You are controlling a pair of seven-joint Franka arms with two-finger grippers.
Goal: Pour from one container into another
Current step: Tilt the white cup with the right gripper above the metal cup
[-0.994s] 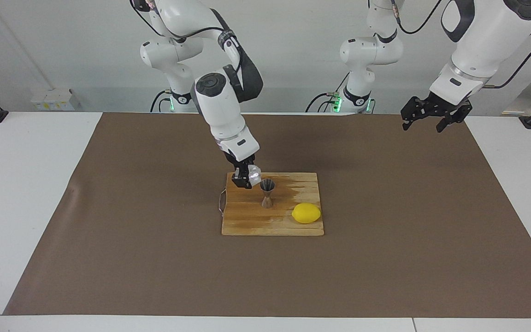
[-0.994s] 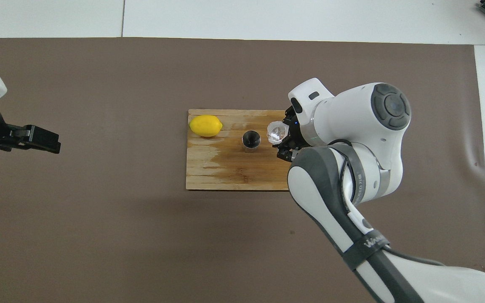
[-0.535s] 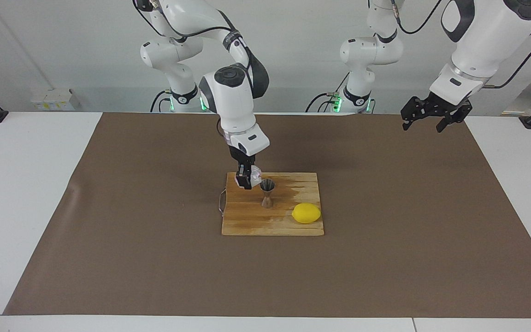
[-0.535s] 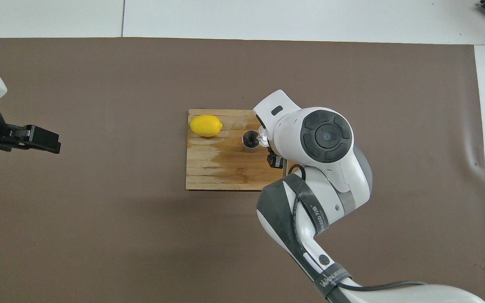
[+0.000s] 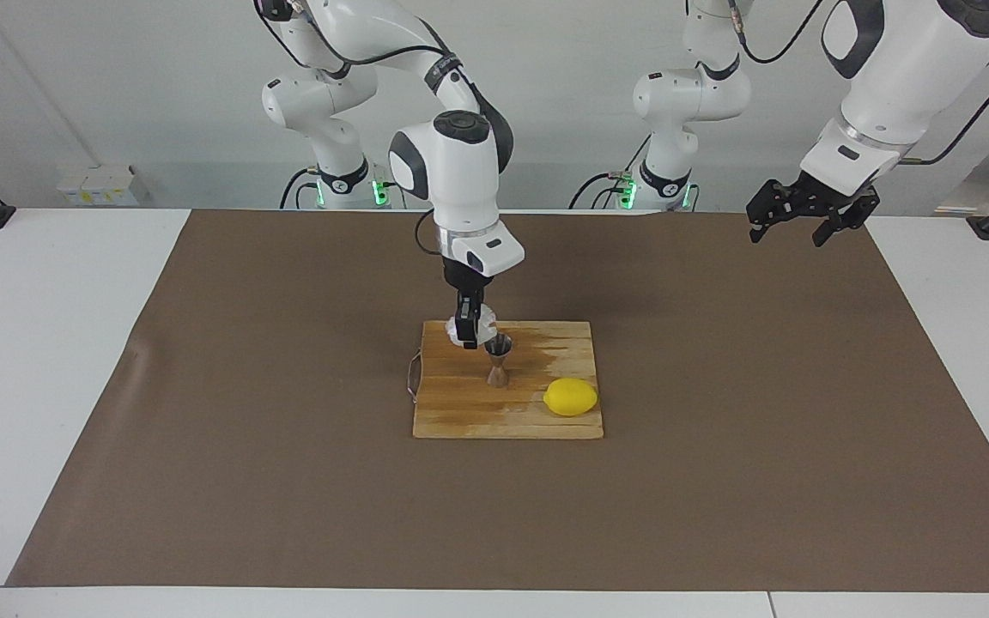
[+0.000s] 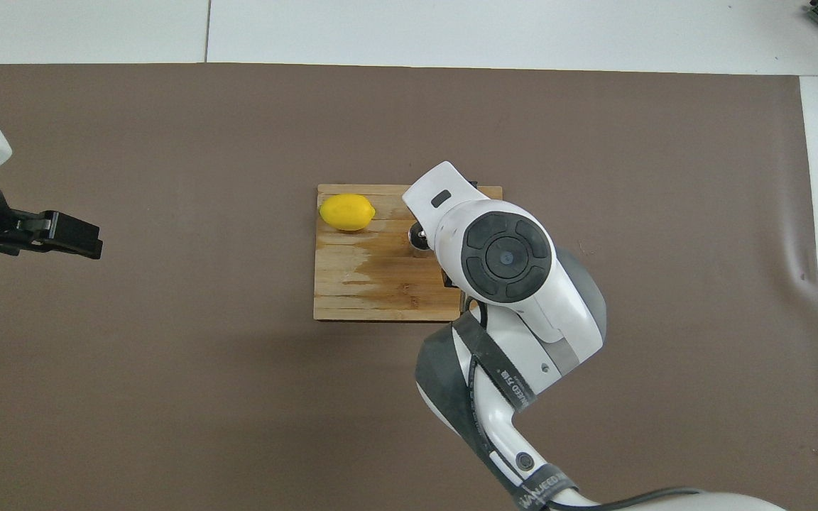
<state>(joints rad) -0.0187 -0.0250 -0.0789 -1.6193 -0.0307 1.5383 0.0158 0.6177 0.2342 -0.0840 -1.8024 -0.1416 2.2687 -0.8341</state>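
Since a second ago: right arm's wrist has rolled upright over the board, tipping the glass over the jigger's mouth.

Right gripper [image 5: 470, 329] clamped on glass [image 5: 479, 330], held tilted just above the jigger's rim; whether they touch, cannot tell. In the overhead view the right arm hides the glass and most of the jigger [image 6: 417, 240]. Jigger [image 5: 498, 360] stands upright on the board [image 5: 460, 403], about mid-board. Lemon [image 5: 571, 396] lies on the same board, toward the left arm's end, farther from the robots than the jigger, apart from it. Board sits mid-mat [image 5: 288, 446]. Left gripper [image 5: 803, 225] waits in the air over the mat's edge at its own end, fingers apart, holding nothing.
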